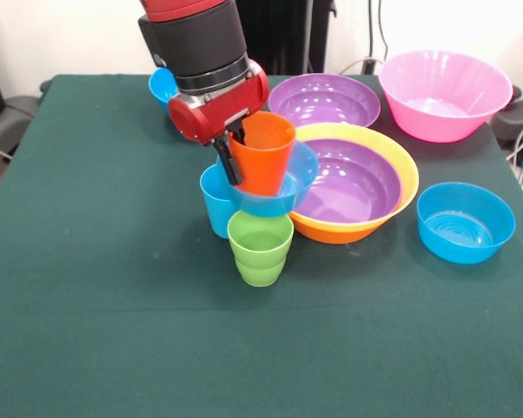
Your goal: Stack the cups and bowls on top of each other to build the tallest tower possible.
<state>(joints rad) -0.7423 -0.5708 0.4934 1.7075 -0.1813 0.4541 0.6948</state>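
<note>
Pincer (234, 158) of the red and black arm is closed on the rim of the glossy orange plastic cup (263, 152) — one black finger runs down the outside of its wall. That cup sits in a small blue plastic bowl (283, 193), itself perched above the ridged green plastic cup (261, 248) just under the pincer. A light blue plastic cup (214, 202) stands touching this tower. Beside the pincer, toward the picture's right, a wide purple bowl (349, 181) nests in the large orange-yellow bowl (405, 170) — another purple bowl (324, 100), a pink bowl (444, 94) and a blue bowl (465, 223) lie farther off.
</note>
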